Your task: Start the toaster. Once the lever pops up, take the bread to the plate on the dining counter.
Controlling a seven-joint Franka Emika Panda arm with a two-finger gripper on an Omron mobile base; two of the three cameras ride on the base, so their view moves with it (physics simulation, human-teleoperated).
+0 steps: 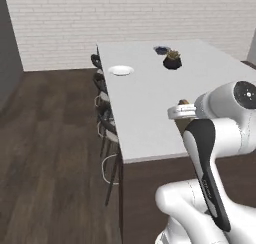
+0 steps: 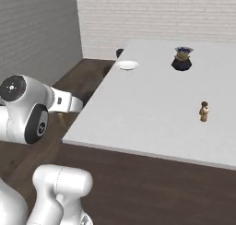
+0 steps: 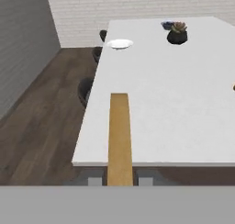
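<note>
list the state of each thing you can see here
bread: held edge-on in the gripper, over the near end of the dining counter
gripper: shut on the bread
plate: bare, at the counter's far left edge
potted plant: upright, far end
small figurine: standing upright

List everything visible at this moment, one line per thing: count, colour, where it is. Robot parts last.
dining counter: one, white top on a dark base, centre of the room.
plate: one, white, far left edge of the counter.
bread: one slice, tan-brown, seen edge-on between the gripper's fingers, over the counter's near edge.
potted plant: one, dark pot, far end of the counter.
bowl: one, bluish, just behind the plant.
small figurine: one, brown, near right part of the counter.
stools: several, dark, along the counter's left side.
gripper: one, shut on the bread.
</note>
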